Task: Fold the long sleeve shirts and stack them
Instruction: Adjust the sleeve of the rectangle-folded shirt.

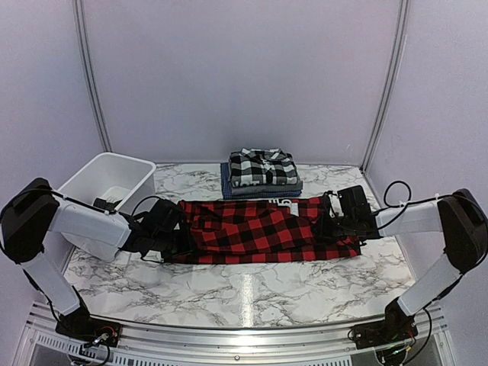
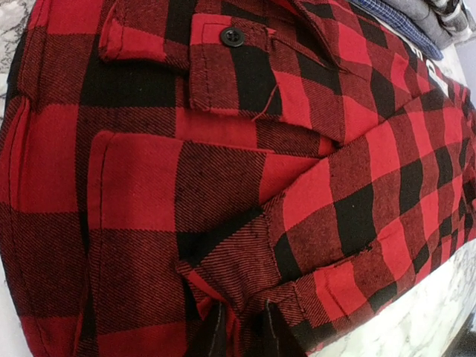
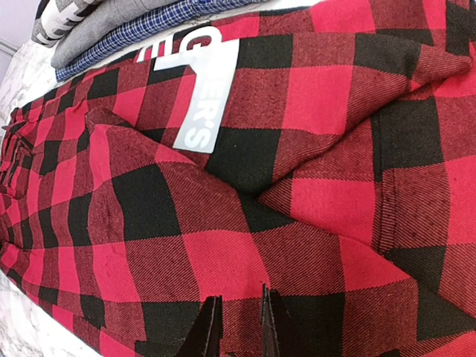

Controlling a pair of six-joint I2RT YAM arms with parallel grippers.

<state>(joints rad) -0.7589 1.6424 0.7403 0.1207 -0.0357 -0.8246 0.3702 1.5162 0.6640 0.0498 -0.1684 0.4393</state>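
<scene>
A red-and-black check shirt (image 1: 259,229) lies lengthwise across the middle of the marble table. At its left end my left gripper (image 1: 179,236) is down on it. In the left wrist view a bunched fold of the red cloth (image 2: 245,275) runs between the two dark fingers of that gripper (image 2: 244,331), which pinch it. My right gripper (image 1: 332,221) is at the shirt's right end. Its narrow-set fingers (image 3: 210,331) have red-and-black cloth (image 3: 245,245) between them. Behind lies a stack of folded long sleeve shirts (image 1: 261,171), with a black-and-white plaid one on top.
A white plastic tub (image 1: 107,179) stands at the back left, close behind the left arm. The stack's blue and grey layers (image 3: 126,22) lie just beyond the red shirt's far edge. A white printed label (image 3: 201,89) shows on the red shirt.
</scene>
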